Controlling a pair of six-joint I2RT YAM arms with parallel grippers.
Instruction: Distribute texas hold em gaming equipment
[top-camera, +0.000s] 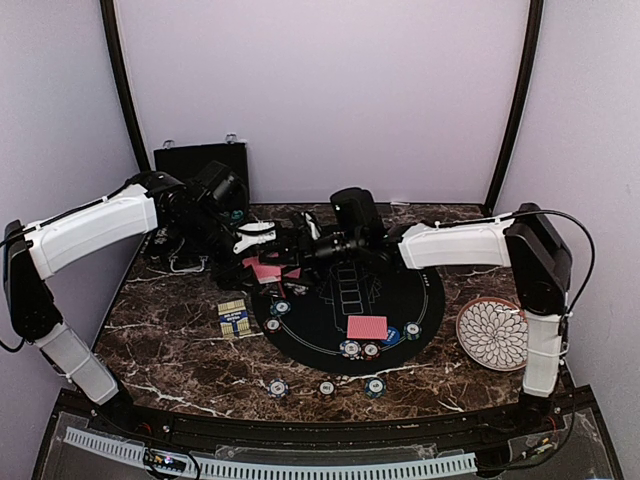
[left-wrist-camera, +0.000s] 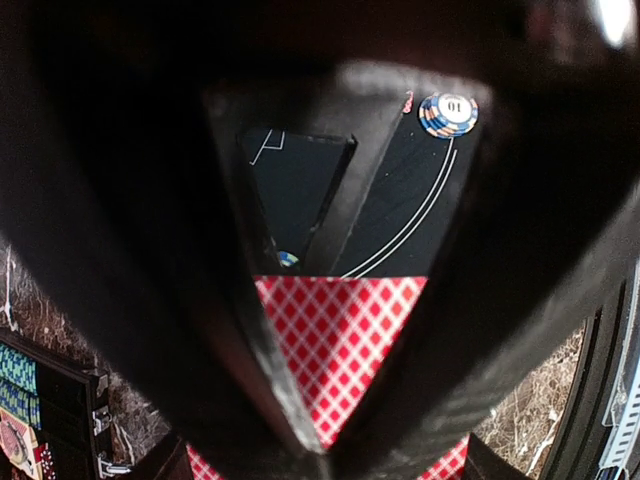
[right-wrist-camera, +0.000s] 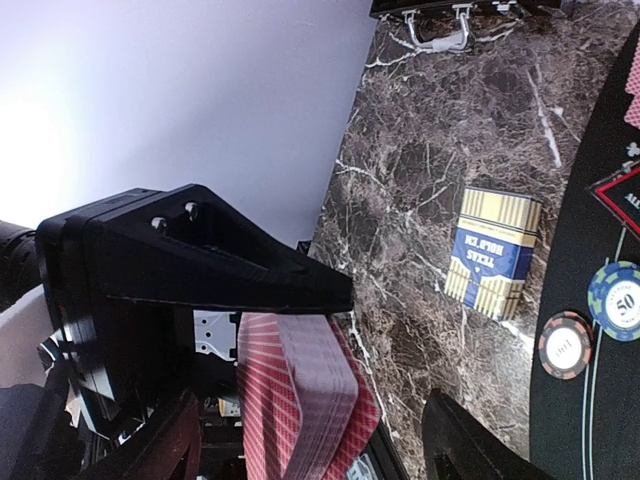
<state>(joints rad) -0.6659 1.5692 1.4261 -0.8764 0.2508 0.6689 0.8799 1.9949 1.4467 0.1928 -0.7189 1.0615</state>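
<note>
Dealing step, by my judgement | right gripper (right-wrist-camera: 312, 410) open near the red-backed deck (right-wrist-camera: 300, 370), low centre of its wrist view, above the marble table (right-wrist-camera: 420, 200) | left gripper (left-wrist-camera: 335, 250) holding the deck | next move: pinch only one card and carry it to the black mat (top-camera: 410, 290)

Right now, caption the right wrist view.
Right end effector open near the red-backed card deck above a marble table with card box and poker chips.

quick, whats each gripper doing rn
Left gripper: holding the deck.
Right gripper: open near the deck.
</note>
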